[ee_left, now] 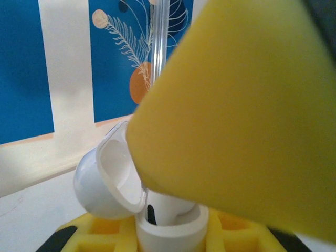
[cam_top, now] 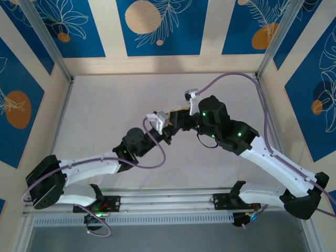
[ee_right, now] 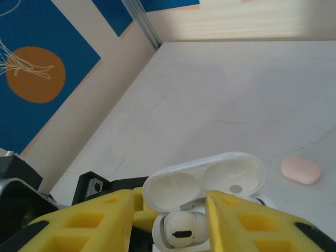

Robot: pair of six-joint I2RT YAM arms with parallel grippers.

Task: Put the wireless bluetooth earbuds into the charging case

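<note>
Above the desk (ee_right: 210, 94), left fingers (ee_left: 94, 231) clamped the probably light, slippery case (ee_left: 107, 184); right fingers (ee_right: 89, 220) stood apart astride a tiny glossy earbud (ee_right: 181, 229), best pinched by its sides.

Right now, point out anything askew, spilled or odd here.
Nothing is spilled or damaged. One oddity: the white earbud seems to stand above the rim of the open white case, so it may not be fully seated.
</note>
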